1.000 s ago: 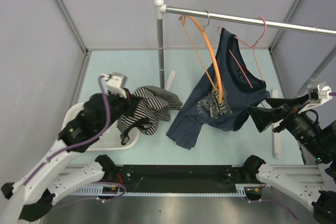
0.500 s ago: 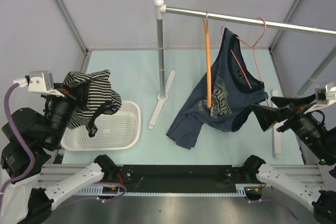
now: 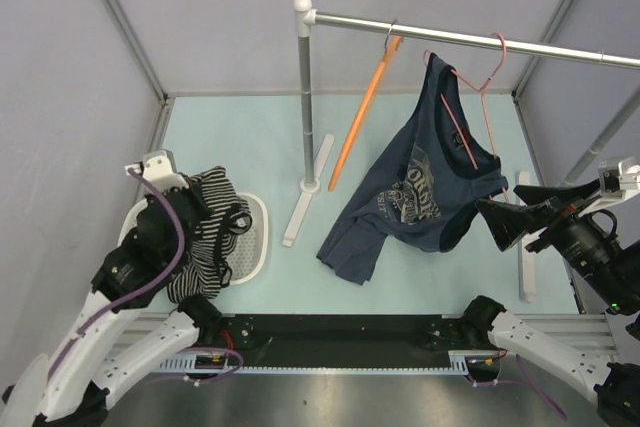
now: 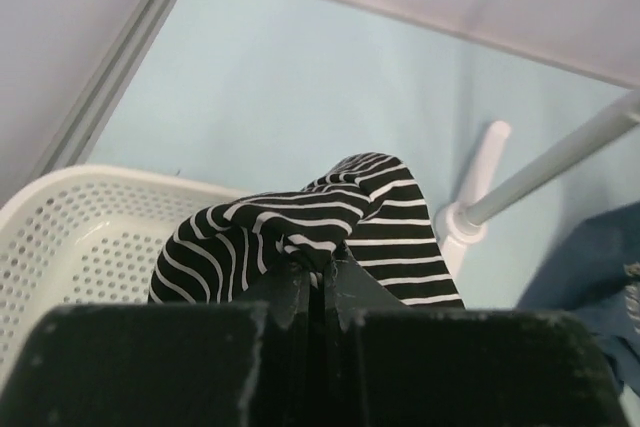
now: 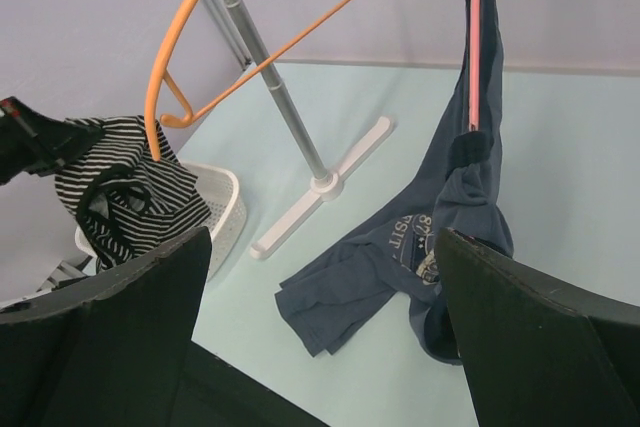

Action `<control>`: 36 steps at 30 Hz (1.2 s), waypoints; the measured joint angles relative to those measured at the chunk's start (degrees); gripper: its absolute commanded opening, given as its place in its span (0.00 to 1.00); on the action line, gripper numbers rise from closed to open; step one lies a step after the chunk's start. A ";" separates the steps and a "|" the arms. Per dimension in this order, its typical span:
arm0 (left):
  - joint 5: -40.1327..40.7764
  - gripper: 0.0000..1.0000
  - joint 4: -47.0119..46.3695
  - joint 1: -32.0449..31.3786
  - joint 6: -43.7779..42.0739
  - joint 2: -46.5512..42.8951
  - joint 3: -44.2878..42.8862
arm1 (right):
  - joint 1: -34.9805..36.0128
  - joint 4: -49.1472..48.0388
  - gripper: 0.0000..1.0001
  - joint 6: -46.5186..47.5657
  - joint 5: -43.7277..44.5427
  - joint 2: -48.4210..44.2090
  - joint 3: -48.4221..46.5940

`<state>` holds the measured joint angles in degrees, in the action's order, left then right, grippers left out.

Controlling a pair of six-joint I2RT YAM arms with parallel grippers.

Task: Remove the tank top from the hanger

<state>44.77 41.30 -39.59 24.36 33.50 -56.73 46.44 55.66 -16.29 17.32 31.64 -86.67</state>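
- Two garments are in view. The tank top [image 3: 205, 237] is the one that counts: it hangs in a bunch from the left jaws, above the near-left part of the white basket [image 3: 256, 237] on the bench [image 3: 230, 137]. Whether its lowest folds touch the basket I cannot tell.
- Left jaws: pressed together on a fold of the striped cloth, as the left wrist view shows, with the rest of the fabric spilling out beyond the tips.
- Right jaws: spread wide with nothing between them, hovering near the navy T-shirt [image 3: 420, 187] but apart from it.
- The hanger [image 3: 362, 112] hangs bare and tilted from the rail [image 3: 460, 39], well apart from the tank top. By my reading the removal itself is done, and only setting the garment down remains.
- Handling: I judge the top to be light, limp knit with no shape of its own, so it will sag and swing from whatever point holds it.
- Its thin dark straps [image 5: 108, 209] hang in loose loops and could catch on the basket rim or on the jaws.
- A pinch on gathered body fabric, as here, looks safer than a hold on one strap, which would stretch and let the rest dangle.
- The T-shirt stays on the pink hanger [image 3: 465, 117] and needs no touching.
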 measured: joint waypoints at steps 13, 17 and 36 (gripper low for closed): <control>-28.72 0.17 -5.92 46.97 4.87 4.90 13.99 | 0.00 4.87 1.00 -3.02 3.87 3.76 -1.18; -31.74 0.84 -5.57 50.75 7.32 4.00 15.54 | 0.00 8.41 1.00 -4.20 8.63 6.99 -1.68; -46.31 0.90 -9.92 49.31 7.91 -2.34 9.11 | 0.00 14.80 1.00 -3.32 20.26 18.25 -14.67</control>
<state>-1.54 31.38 9.72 32.27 31.16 -47.62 46.44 70.46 -19.62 37.58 49.89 -101.34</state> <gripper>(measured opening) 0.918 0.994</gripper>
